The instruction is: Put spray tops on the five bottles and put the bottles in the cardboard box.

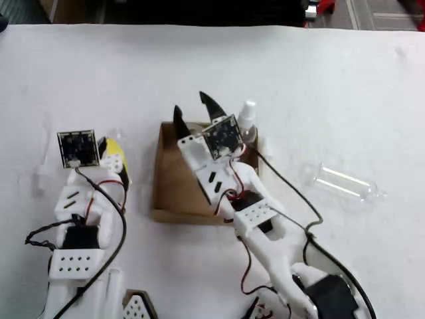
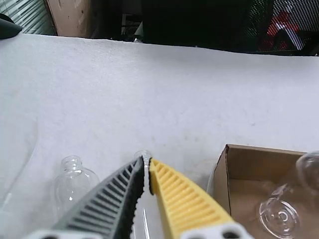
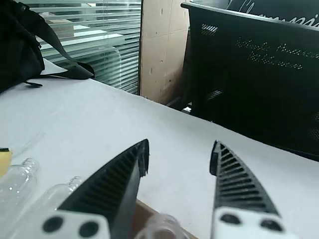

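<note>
While my right fingers hang apart over the cardboard box and my left fingers sit pressed together, the capless bottle lies right of the box, neck pointing right, nearer my right arm.

This looks like an office or small robotics lab used as a workroom. A tabletop under a plain white cover carries a left arm and a right arm, both of white printed parts with bare wires running along them. Behind the tabletop are slatted window blinds, a leaning cardboard sheet and a black mesh crate, and a black bag lies at the tabletop's edge
</note>
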You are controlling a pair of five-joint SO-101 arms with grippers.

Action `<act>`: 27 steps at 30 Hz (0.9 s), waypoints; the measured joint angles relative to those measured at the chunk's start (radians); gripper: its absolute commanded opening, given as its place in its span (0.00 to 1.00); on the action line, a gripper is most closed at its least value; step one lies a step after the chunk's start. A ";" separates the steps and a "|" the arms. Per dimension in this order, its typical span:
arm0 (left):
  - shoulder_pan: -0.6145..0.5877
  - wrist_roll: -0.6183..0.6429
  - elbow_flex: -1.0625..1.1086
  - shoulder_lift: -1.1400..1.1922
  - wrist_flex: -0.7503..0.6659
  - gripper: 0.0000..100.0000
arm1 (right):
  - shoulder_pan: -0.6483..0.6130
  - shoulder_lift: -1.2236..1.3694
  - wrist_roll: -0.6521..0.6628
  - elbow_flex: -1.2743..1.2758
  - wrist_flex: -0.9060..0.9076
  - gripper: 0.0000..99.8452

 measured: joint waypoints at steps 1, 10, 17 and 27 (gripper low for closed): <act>0.000 0.000 0.000 0.000 0.000 0.03 | 0.000 -0.032 0.000 0.000 0.021 0.15; 0.000 -0.003 0.000 0.000 0.000 0.03 | 0.052 -0.486 0.000 -0.021 0.445 0.01; 0.000 -0.006 0.000 0.000 0.000 0.03 | 0.084 -0.657 0.000 -0.160 0.990 0.02; 0.000 -0.006 0.000 0.000 0.000 0.03 | 0.103 -0.400 0.003 -0.196 1.292 0.02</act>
